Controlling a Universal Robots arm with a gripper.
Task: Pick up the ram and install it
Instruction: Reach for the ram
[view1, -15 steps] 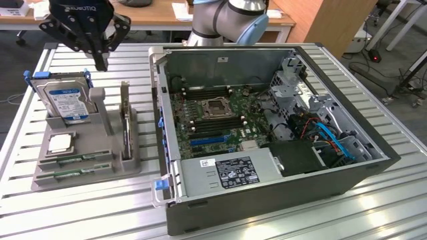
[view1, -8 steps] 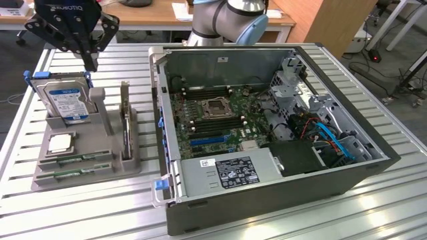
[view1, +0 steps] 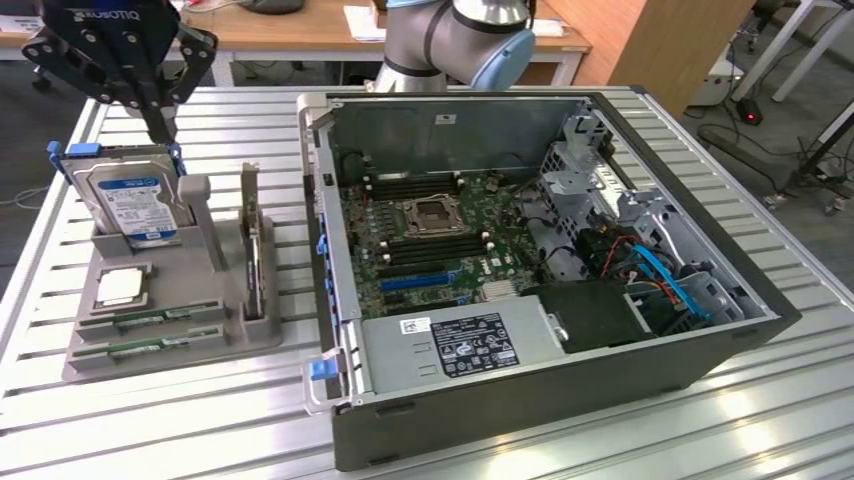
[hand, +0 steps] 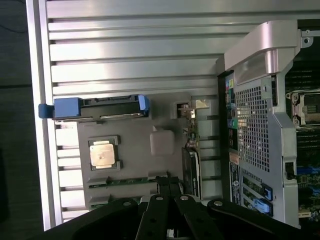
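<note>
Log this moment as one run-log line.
hand: shut, empty, over parts holder | ram sticks: lying in holder slots, not picked | case: open

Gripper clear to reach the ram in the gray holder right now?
Probably yes. The ram lies uncovered in top slots of the holder, and the gripper hangs above the holder with nothing between. Its fingers are shut, though.

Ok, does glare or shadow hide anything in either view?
Exterior view: soft, even light, a mild sheen on the slatted table, the computer case evenly lit inside. Wrist view: the table's slats glare near white, the shut pincer is a black silhouette, and the ram sticks in the grey holder look dark.
</note>
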